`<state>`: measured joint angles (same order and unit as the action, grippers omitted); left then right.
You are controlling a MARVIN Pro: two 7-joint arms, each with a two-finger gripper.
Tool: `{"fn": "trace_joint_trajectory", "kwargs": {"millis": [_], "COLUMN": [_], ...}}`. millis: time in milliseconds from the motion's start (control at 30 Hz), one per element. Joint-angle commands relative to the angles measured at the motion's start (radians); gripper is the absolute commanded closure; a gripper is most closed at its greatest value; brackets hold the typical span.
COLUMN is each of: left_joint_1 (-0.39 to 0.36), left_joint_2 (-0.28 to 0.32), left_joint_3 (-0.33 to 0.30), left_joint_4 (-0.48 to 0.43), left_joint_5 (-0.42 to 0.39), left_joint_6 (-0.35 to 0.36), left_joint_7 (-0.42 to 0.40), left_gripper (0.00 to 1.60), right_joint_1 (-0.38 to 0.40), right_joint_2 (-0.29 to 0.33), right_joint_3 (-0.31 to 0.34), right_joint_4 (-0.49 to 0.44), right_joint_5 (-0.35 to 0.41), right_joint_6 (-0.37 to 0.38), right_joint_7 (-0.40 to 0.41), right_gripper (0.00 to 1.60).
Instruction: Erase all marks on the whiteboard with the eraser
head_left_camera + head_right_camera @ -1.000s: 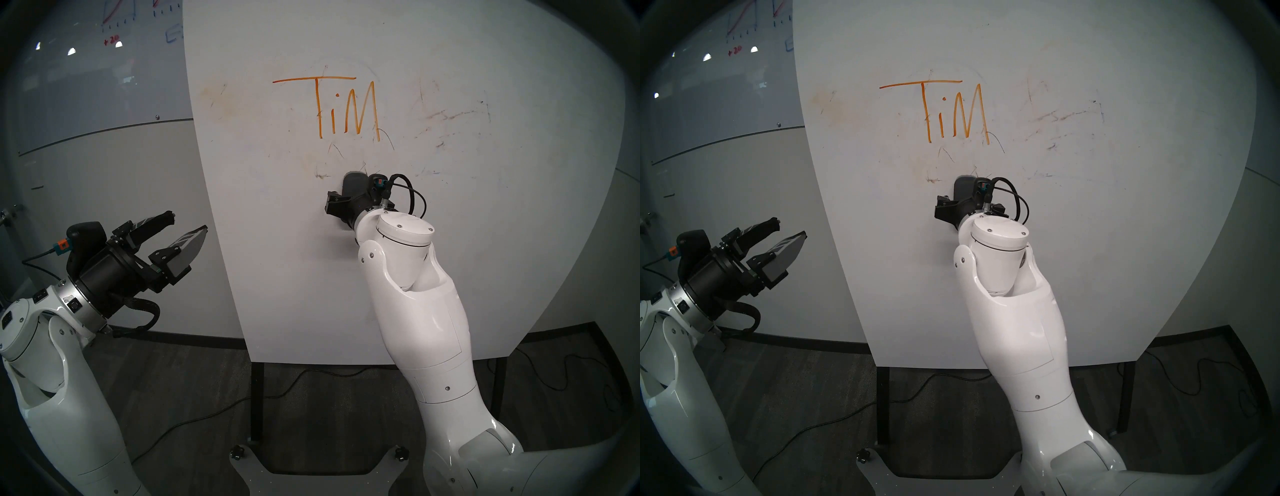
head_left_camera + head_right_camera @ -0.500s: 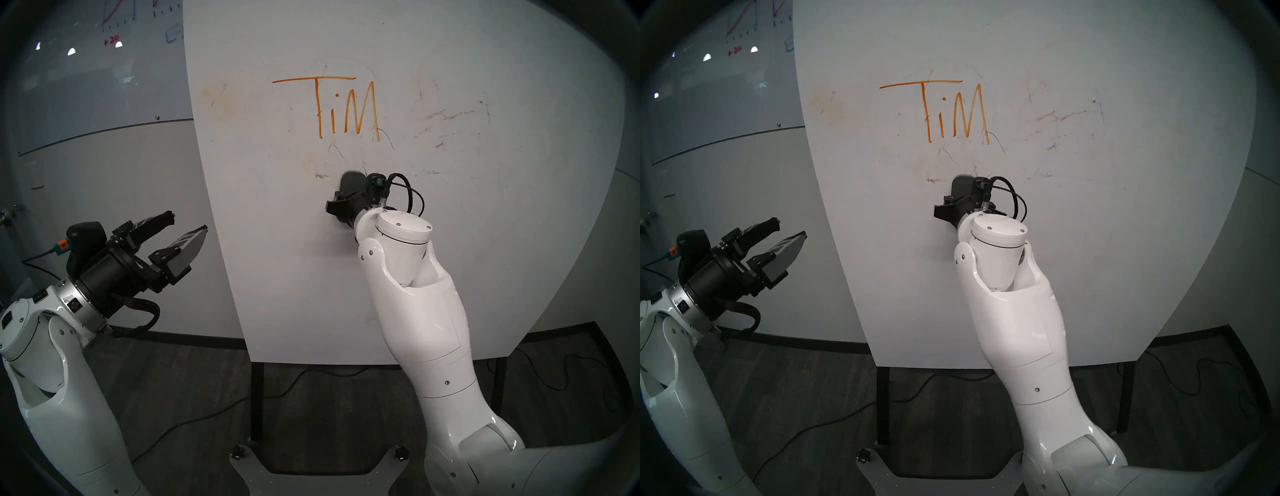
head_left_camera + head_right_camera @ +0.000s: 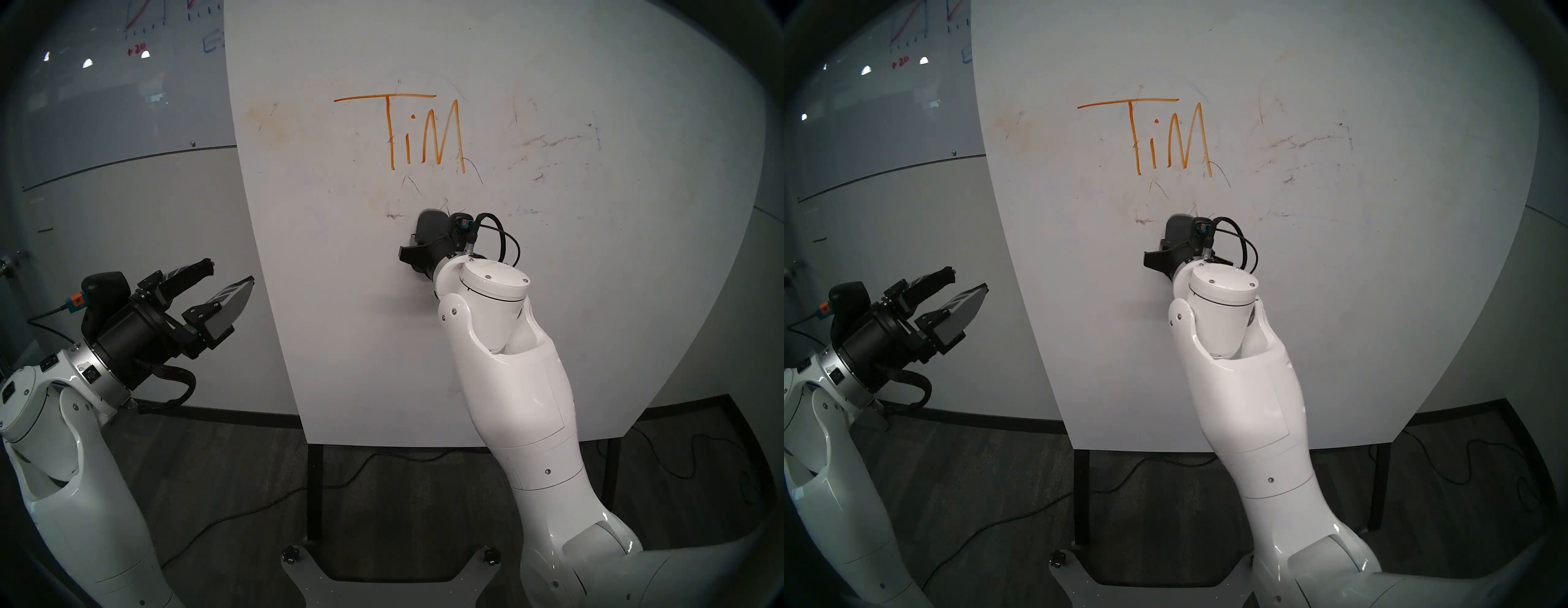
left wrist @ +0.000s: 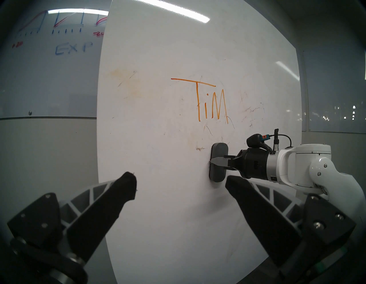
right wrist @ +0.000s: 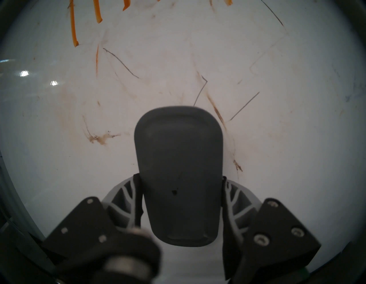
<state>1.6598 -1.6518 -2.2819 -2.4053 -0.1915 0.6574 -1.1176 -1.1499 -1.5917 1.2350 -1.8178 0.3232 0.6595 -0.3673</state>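
Right tool point(image 5: 181, 198): fingers point(image 5: 126, 200) lie against the two long sides of the eraser point(image 5: 178, 168), one on each flank, no gap visible on either side in the right wrist view. Closed to the eraser's width and gripping it. Eraser is a dark grey oblong block with rounded ends and a small dot near its middle. It stands upright, long axis vertical, flat against the whiteboard point(image 3: 594, 297); the left wrist view shows its back face touching the panel and the right tool point(image 4: 217, 163) reaching in level from the right.

Marks: the eraser point(image 3: 430, 225) sits below the orange letters "TiM" point(image 3: 418, 131), apart from them. Thin dark scribbles point(image 5: 120, 62) run between the letters and the eraser's top edge; one dark stroke ends right at that edge. A brownish smudge point(image 5: 101, 137) lies just to its left, a brown streak point(image 5: 215, 110) just to its upper right. Pale orange smears point(image 3: 271, 123) further out on the left of the panel, faint dark scratches point(image 3: 551, 142) out on the right.

Left tool point(image 3: 231, 280): fingers spread wide, nothing between them, held well apart from the eraser, off the whiteboard's left edge.

Behind the whiteboard, upper left: glass board point(image 3: 106, 85) with red and blue graph lines. Dark legs point(image 3: 315, 492) under the panel, cables on the floor point(image 3: 212, 467).
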Motion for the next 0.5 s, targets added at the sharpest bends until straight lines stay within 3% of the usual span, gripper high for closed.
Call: {"fn": "trace_joint_trajectory", "kwargs": {"millis": [0, 467], "left_joint_1": [-0.001, -0.001], "left_joint_2": [0.001, 0.002], "left_joint_3": [0.0, 0.0], "left_joint_4": [-0.01, -0.009], "left_joint_5": [-0.002, -0.002], "left_joint_6": [0.0, -0.001], "left_joint_7": [-0.001, -0.001], "left_gripper": [0.0, 0.0], "right_joint_1": [0.058, 0.161], "right_joint_2": [0.006, 0.04], "right_joint_3": [-0.006, -0.006], "right_joint_4": [-0.048, -0.053], "right_joint_5": [-0.002, -0.009], "right_joint_6": [-0.012, 0.035], "right_joint_7": [0.026, 0.068], "right_gripper": [1.6, 1.6]}}
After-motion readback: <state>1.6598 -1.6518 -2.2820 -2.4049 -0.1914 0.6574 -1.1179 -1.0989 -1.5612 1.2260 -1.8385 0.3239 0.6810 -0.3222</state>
